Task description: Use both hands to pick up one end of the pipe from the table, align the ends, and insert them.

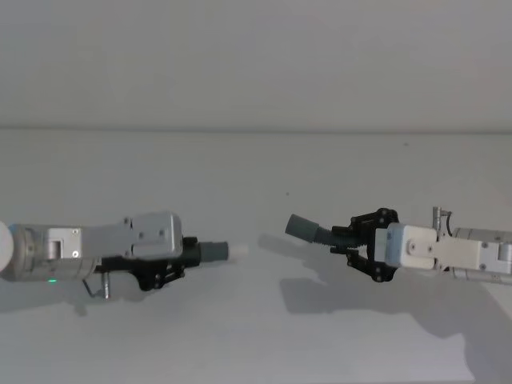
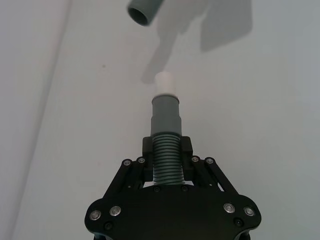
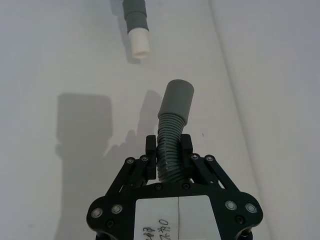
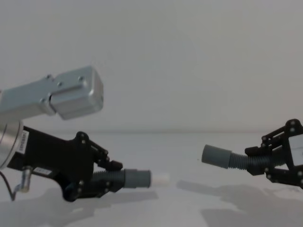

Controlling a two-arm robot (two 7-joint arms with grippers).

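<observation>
Two grippers are facing each other over the white table (image 1: 256,344), and each one is closing firmly on a ribbed hose. The left gripper (image 1: 190,253) is clamping the left hose piece (image 1: 210,250), and its white spigot tip (image 1: 238,250) is pointing to the right. The right gripper (image 1: 346,240) is clamping the right hose piece (image 1: 322,234), and its grey cuff (image 1: 300,226) is pointing left, not quite in line with the tip. The two ends are standing apart, with bare table between them.

A white label (image 3: 177,217) on the right gripper's base is carrying handwritten marks, which I cannot read. The left wrist view is showing the hollow mouth of the cuff. The head view is showing a small green light (image 1: 51,280) on the left arm.
</observation>
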